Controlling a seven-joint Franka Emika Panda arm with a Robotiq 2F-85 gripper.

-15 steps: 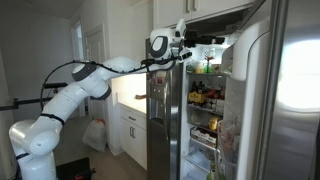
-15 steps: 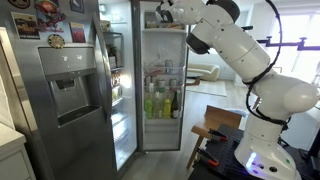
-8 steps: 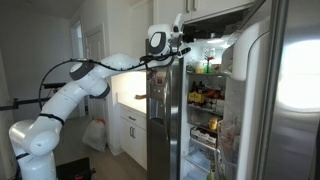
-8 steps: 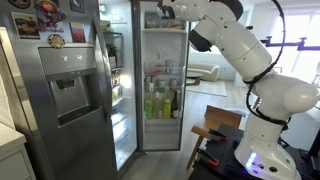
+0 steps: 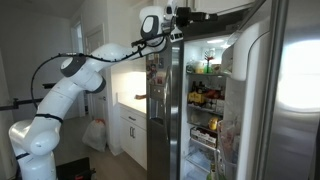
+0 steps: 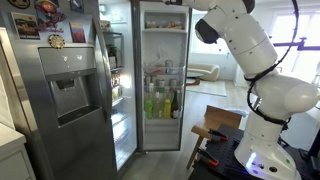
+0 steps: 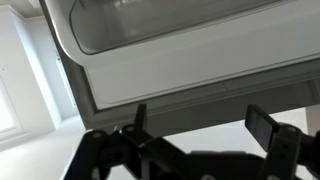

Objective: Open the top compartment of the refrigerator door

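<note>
Refrigerator door (image 5: 165, 125), the narrow steel panel with papers and a dark patch on its front, stands upright between the white cabinet (image 5: 131, 125) and the lit compartment (image 5: 205, 100). I cannot tell whether it is shut.

At the far left the arm (image 5: 70, 85) rises from its base. It stretches up and across, over a white bag (image 5: 95, 134) on the floor and over the cabinet. The gripper (image 5: 178, 12) is at the very top of the fridge, above the papers and beside the panel's upper corner. Whether it touches the metal cannot be made out.

In the wrist view its fingers (image 7: 262, 125) are spread wide with nothing between them, and a pale moulded rim (image 7: 170, 75) sits close behind.

Right of the panel, the lit compartment shows shelves crowded with food. In an exterior view, bottles (image 6: 160, 100) stand in a row there, with magnets (image 6: 45, 15) and a dispenser (image 6: 65, 92) on the steel front at its left.

Farthest right, a wide steel door (image 5: 295, 90) hangs open in the foreground and hides that side of the shelves.
</note>
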